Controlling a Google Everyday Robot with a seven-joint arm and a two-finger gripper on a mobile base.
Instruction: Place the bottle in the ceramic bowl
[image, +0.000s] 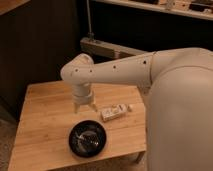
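Observation:
The small whitish-cream bottle lies on its side on the wooden table, its white cap pointing right. The glossy black ceramic bowl sits near the table's front edge, just left of and in front of the bottle. My gripper hangs from the white arm above the table's middle, behind the bowl and a short way left of the bottle. It holds nothing that I can see.
My large white arm and body fill the right side but leave the table's right end in view. A dark cabinet and a grey metal rail stand behind the table. Floor shows at the lower left.

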